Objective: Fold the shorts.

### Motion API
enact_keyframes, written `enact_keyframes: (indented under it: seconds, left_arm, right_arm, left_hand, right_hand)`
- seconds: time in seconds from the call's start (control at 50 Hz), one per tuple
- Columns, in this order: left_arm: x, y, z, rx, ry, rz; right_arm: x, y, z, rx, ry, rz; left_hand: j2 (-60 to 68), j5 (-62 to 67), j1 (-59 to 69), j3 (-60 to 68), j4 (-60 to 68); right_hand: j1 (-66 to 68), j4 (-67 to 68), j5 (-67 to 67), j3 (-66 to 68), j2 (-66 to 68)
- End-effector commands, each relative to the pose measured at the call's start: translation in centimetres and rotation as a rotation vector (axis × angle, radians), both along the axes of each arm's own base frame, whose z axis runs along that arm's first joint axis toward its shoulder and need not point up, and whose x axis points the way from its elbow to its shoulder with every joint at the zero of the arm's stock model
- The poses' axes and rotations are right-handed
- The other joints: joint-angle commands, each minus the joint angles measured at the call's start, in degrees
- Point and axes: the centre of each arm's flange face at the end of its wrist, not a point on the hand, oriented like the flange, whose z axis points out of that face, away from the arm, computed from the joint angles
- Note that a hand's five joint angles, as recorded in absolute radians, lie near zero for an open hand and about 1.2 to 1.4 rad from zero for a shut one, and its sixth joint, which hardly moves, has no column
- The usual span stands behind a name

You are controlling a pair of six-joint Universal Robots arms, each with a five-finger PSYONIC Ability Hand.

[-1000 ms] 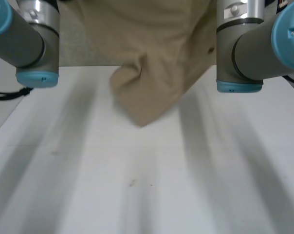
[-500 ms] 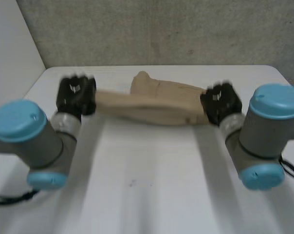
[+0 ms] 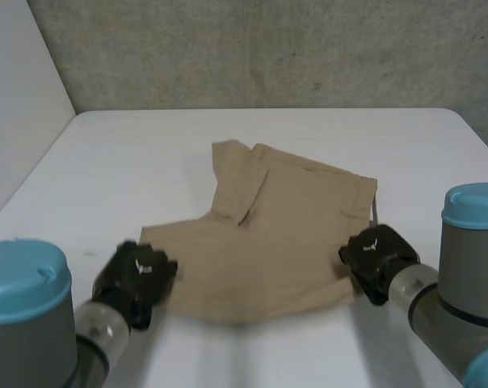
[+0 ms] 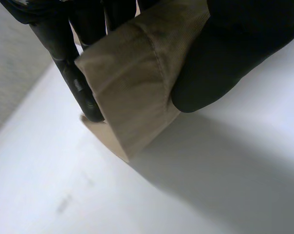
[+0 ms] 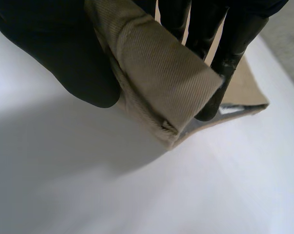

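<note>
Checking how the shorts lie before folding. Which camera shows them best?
The head view: the tan shorts lie spread on the white table, the left hand at one near corner, the right hand at the other. Each wrist view gives a close look at one corner pinched between thumb and fingers.

a smooth white worktop (image 3: 131,162) with rounded far corners stands before a rough grey concrete wall (image 3: 268,48). a plain white side panel (image 3: 18,121) rises along its left edge. soft, even light falls on the surface.
</note>
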Motion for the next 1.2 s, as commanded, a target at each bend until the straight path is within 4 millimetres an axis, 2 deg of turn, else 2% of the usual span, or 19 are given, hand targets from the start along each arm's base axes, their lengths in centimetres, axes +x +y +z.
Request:
enact_keyframes:
  seconds: [0.02,0.04,0.14,0.16,0.24,0.3,0.32,0.44,0.5,0.58,0.66,0.7,0.84,0.96,0.98,1.04,1.06,1.08,1.2]
  left_arm:
    - [0.0,2.5,-0.3,0.058,-0.058,-0.048]
    - [-0.1,2.3,-0.2,0.05,-0.055,-0.046]
    - [-1.2,0.2,1.9,-0.032,-0.002,-0.032]
    - [-1.7,-0.8,3.0,-0.068,0.026,-0.027]
    - [-3.3,-2.9,6.1,-0.168,0.111,-0.04]
    - [-4.6,-4.0,7.7,-0.217,0.161,-0.074]
    - [-5.6,-4.9,8.2,-0.238,0.193,-0.111]
    - [-9.9,-7.5,8.1,-0.279,0.29,-0.301]
    - [-12.2,-9.5,7.0,-0.284,0.317,-0.384]
    - [-14.7,-12.2,5.1,-0.287,0.33,-0.43]
    - [-16.3,-15.3,1.6,-0.262,0.286,-0.434]
    - [-16.1,-16.7,0.3,-0.256,0.252,-0.432]
    - [-16.2,-18.6,-3.5,-0.252,0.145,-0.5]
    - [-15.3,-20.3,-4.8,-0.242,0.109,-0.477]
    - [-15.1,-20.4,-4.9,-0.235,0.106,-0.473]
    - [-14.7,-20.7,-4.7,-0.223,0.098,-0.458]
    - [-14.4,-21.0,-4.5,-0.227,0.094,-0.439]
    - [-14.2,-21.2,-4.4,-0.228,0.089,-0.424]
    - [-12.1,-23.0,-3.8,-0.251,0.033,-0.267]
  right_arm:
    - [-1.2,0.9,-0.3,0.047,0.122,0.039]
    - [-1.3,0.8,-0.4,0.047,0.12,0.033]
    - [-1.4,0.3,-0.5,0.016,0.107,0.022]
    - [-1.4,0.3,-0.6,0.014,0.107,0.022]
    - [-1.4,0.4,-0.8,0.004,0.1,0.025]
    - [-1.3,0.6,-1.1,-0.002,0.098,0.031]
    - [-1.2,0.7,-1.1,-0.004,0.097,0.032]
    - [-1.2,0.7,-1.3,-0.011,0.095,0.032]
    - [-1.2,0.7,-1.4,-0.009,0.095,0.033]
    - [-1.2,0.8,-1.5,-0.007,0.096,0.034]
    - [-1.3,0.9,-1.7,-0.003,0.095,0.032]
    - [-1.3,0.8,-1.9,-0.006,0.094,0.029]
    - [-1.3,0.8,-2.1,-0.013,0.093,0.03]
    - [-1.4,0.7,-2.1,-0.013,0.093,0.025]
    - [-1.4,0.6,-2.1,-0.014,0.092,0.025]
    - [-1.5,0.5,-2.1,-0.016,0.091,0.02]
    - [-1.5,0.4,-2.0,-0.018,0.09,0.019]
    - [-1.5,0.4,-2.0,-0.02,0.09,0.018]
    - [-1.5,0.4,-2.0,-0.022,0.088,0.018]
  left_hand:
    - [-26.22,-23.73,-23.09,-25.77,-26.06]
    - [-34.11,-31.61,-30.97,-33.65,-33.95]
    - [-50.62,-48.12,-47.48,-50.16,-50.46]
    - [-57.83,-55.33,-54.7,-57.38,-57.67]
    - [-57.23,-54.73,-54.1,-56.78,-57.07]
    - [-57.23,-54.73,-54.1,-56.78,-57.07]
    - [-56.73,-54.23,-53.6,-56.28,-56.57]
    - [-53.37,-50.87,-50.24,-52.92,-53.21]
    - [-49.51,-47.01,-46.37,-49.05,-49.35]
    - [-45.63,-43.13,-42.5,-45.17,-45.47]
    - [-42.26,-39.76,-39.13,-41.81,-42.1]
    - [-41.76,-39.26,-38.63,-41.3,-41.6]
    - [-41.75,-39.26,-38.62,-41.3,-41.59]
    - [-39.75,-37.25,-36.62,-39.3,-39.59]
    - [-37.4,-34.91,-34.27,-36.95,-37.24]
    - [-9.38,-6.89,-6.25,-8.93,-9.22]
    - [7.36,9.86,10.49,7.82,7.52]
    - [11.17,13.67,14.3,11.62,11.33]
    - [11.21,13.71,14.34,11.66,11.37]
  right_hand:
    - [23.96,11.7,13.58,12.56,12.51]
    - [23.96,11.7,13.58,12.56,12.51]
    - [23.96,11.7,13.58,12.56,12.51]
    - [23.96,11.7,13.58,12.56,12.51]
    - [23.96,11.7,13.58,12.56,12.51]
    - [23.96,11.7,13.58,12.56,12.51]
    - [23.96,11.7,13.58,12.56,12.51]
    - [23.96,11.7,13.58,12.56,12.51]
    - [23.96,11.7,13.58,12.56,12.51]
    - [23.96,11.7,13.58,12.56,12.51]
    - [23.96,11.7,13.58,12.56,12.51]
    - [23.96,11.7,13.58,12.56,12.51]
    - [23.96,11.7,13.58,12.56,12.51]
    - [23.96,11.7,13.58,12.56,12.51]
    - [23.96,11.7,13.58,12.56,12.51]
    - [23.96,11.7,13.58,12.56,12.51]
    - [23.96,11.7,13.58,12.56,12.51]
    - [23.96,11.7,13.58,12.56,12.51]
    - [23.96,11.7,13.58,12.56,12.51]
